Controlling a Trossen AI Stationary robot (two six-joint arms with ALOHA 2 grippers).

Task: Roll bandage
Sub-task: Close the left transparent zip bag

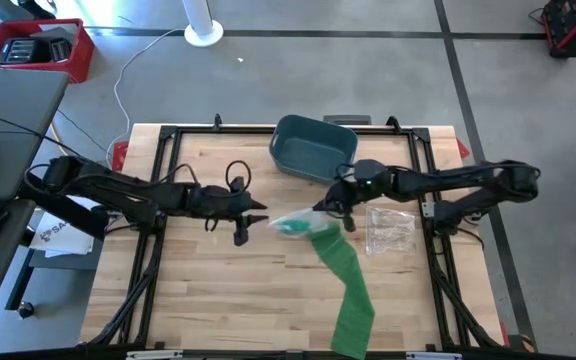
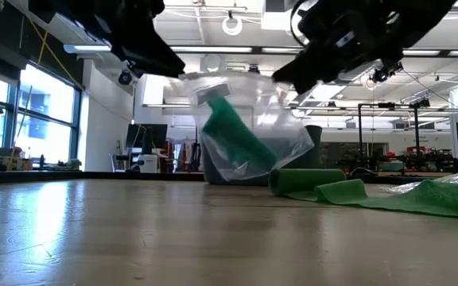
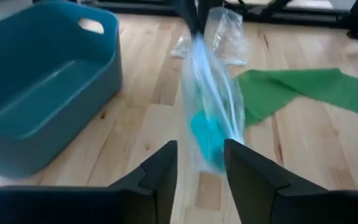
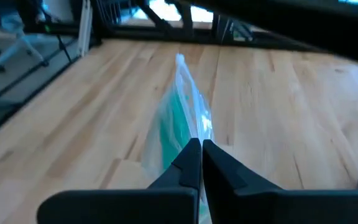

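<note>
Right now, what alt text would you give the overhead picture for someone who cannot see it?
The right pincer is shut on a clear plastic bag holding a teal roll. The left pincer stands open beside it, and a long green bandage strip trails across the wooden table.

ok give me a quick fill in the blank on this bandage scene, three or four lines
1. The right tool is shut on the clear ____, lifting it off the table.
2. Inside the bag is a ____ coloured roll.
3. The left tool stands ____, its fingers apart beside the bag.
4. The unrolled green bandage lies on the ____ table.

Missing words: bag; teal; open; wooden
</note>
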